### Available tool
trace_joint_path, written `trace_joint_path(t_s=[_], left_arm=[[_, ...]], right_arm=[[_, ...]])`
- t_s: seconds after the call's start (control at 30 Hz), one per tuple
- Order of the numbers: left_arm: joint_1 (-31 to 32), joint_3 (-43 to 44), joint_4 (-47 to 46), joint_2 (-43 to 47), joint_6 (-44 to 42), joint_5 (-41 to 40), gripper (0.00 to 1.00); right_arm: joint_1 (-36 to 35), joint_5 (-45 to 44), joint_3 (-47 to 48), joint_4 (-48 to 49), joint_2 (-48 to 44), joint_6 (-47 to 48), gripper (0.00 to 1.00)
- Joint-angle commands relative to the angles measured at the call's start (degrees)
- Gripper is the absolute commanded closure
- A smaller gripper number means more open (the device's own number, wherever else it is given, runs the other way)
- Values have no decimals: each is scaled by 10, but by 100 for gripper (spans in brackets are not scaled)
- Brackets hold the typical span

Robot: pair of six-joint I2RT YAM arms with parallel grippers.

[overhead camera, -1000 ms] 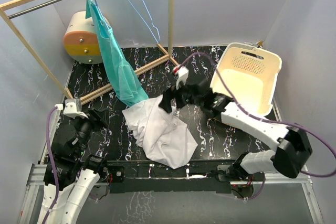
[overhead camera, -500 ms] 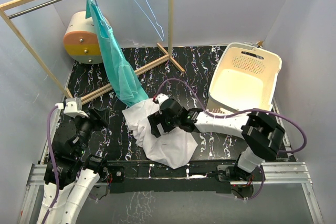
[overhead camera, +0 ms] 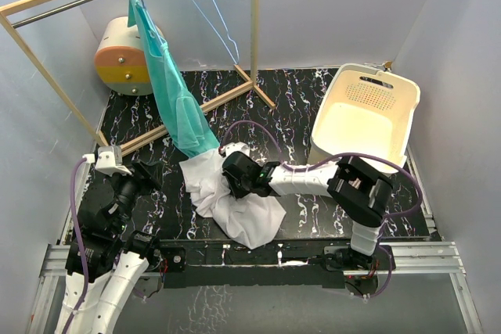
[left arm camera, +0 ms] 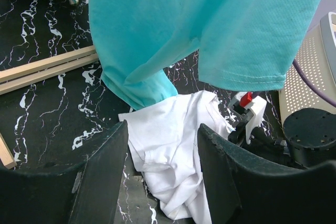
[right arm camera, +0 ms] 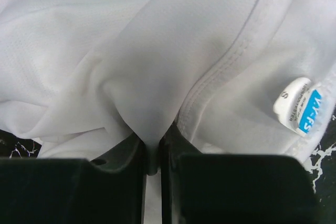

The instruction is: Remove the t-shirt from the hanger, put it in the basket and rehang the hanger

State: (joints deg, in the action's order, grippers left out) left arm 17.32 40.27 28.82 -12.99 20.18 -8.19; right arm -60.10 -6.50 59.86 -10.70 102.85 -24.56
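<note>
Right pincer (right arm camera: 151,150) is clamped on a fold of the white t-shirt (overhead camera: 249,217), which lies crumpled on the table (overhead camera: 301,103) — well apart from the bare hanger (overhead camera: 215,13) above. Left pincer (left arm camera: 163,129) hovers with fingers apart, gripping nothing — the teal t-shirt (overhead camera: 176,99) hangs before it.

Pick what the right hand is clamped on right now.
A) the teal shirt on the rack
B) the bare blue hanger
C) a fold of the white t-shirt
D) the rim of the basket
C: in the right wrist view the right hand is shut on a fold of the white t-shirt, which bunches up between its two dark fingers.
</note>
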Motion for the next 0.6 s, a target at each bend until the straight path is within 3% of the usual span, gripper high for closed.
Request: trace_joint_path(t_s=[0.0, 0.23, 0.4, 0.57], left_arm=[[-1, 0, 3, -2, 2, -4, 46], [-1, 0, 3, -2, 2, -4, 46], [-1, -1, 3, -2, 2, -3, 46], [0, 0, 2, -5, 2, -3, 46]], right_arm=[[-2, -28, 12, -51, 20, -16, 92], [60, -36, 33, -77, -106, -2, 92], [181, 4, 67, -82, -233, 20, 92], [317, 24, 170, -116, -280, 48, 92]])
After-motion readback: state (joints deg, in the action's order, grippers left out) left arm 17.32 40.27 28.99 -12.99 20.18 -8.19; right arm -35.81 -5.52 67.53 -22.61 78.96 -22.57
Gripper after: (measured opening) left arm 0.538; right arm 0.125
